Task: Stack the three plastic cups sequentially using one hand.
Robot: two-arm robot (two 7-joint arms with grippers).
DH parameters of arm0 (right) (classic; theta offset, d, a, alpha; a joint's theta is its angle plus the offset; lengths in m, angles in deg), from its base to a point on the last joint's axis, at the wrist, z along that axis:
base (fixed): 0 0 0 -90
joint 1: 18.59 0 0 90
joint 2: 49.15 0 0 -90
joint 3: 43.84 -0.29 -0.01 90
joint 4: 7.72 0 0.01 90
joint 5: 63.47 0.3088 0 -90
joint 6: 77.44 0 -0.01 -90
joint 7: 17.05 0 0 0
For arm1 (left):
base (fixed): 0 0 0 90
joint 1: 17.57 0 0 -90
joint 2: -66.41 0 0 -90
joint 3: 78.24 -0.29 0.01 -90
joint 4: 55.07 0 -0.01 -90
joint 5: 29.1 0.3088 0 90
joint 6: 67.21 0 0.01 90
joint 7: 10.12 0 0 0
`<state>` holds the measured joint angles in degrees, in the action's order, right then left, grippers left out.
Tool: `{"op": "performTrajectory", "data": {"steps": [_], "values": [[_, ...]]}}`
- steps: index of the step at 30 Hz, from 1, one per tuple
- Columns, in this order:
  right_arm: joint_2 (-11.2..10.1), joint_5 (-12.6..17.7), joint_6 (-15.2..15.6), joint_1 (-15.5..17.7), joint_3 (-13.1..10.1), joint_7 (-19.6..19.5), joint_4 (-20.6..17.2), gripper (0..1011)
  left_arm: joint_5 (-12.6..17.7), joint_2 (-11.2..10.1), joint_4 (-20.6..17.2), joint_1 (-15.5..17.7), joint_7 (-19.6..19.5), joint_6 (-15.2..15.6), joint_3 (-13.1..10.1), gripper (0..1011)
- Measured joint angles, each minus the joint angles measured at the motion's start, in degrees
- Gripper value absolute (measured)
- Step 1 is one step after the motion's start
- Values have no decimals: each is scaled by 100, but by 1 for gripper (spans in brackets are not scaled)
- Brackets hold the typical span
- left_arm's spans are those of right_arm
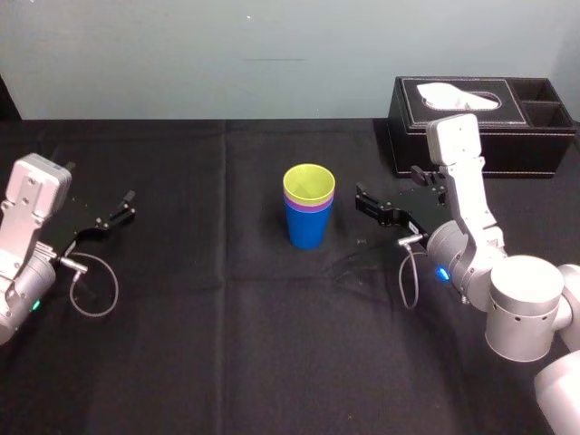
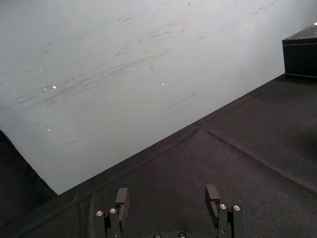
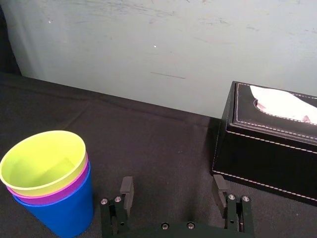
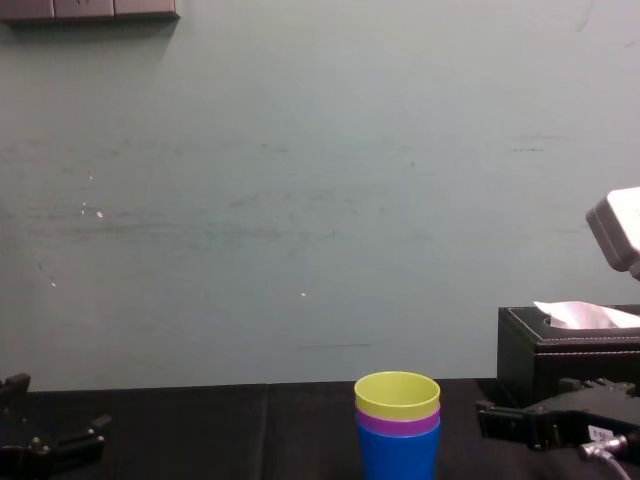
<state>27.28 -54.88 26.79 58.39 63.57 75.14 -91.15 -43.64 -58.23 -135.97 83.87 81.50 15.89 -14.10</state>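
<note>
The three plastic cups (image 1: 308,217) stand nested upright in one stack at the table's middle: blue at the bottom, purple in it, yellow-green on top. The stack (image 3: 47,183) also appears in the right wrist view and in the chest view (image 4: 398,430). My right gripper (image 1: 362,201) hovers just right of the stack, apart from it, jaws open and holding nothing (image 3: 173,191); its fingers (image 4: 490,418) point toward the back wall. My left gripper (image 1: 125,207) rests far left, open and holding nothing (image 2: 167,198).
A black leather tissue box (image 1: 480,122) with white tissue stands at the back right, behind my right arm (image 3: 267,144). Black cloth (image 1: 227,344) covers the table. A pale wall (image 4: 300,200) rises behind the table's far edge.
</note>
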Motion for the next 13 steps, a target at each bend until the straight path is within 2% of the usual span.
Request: {"op": "performTrajectory", "data": {"steps": [13], "values": [[0,0,0,0,0,0,0,1004,0,0,0,0,0,0,0,1012]]}}
